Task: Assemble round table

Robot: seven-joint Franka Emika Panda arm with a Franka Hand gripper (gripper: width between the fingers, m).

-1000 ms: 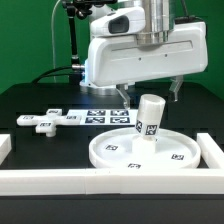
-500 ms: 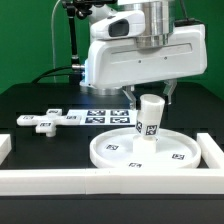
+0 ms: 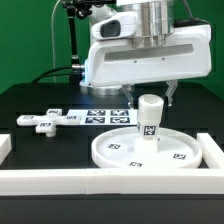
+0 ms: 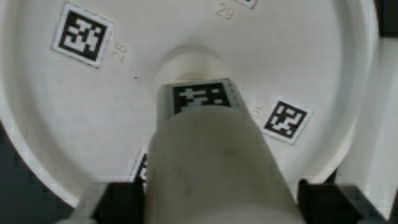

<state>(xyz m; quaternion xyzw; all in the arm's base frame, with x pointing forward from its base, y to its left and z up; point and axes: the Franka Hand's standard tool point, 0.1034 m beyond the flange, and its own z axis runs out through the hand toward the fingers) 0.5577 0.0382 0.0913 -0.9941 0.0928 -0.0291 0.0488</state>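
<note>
- My gripper's (image 3: 150,97) fingers (image 4: 121,196) flank the cylinder leg (image 3: 149,120); I cannot tell whether they pinch it.
- The leg is white and tagged, and stands upright mid-disc.
- The rimmed round disc (image 3: 108,157) holds it.
- The cross-shaped foot piece (image 3: 44,121) lies off the disc, toward the exterior view's left.

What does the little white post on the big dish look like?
The leg is a short white plastic-looking cylinder with black-and-white square tags on its side. It stands roughly upright on the round disc, near its middle. The gripper straddles its top; whether it squeezes is unclear.
</note>
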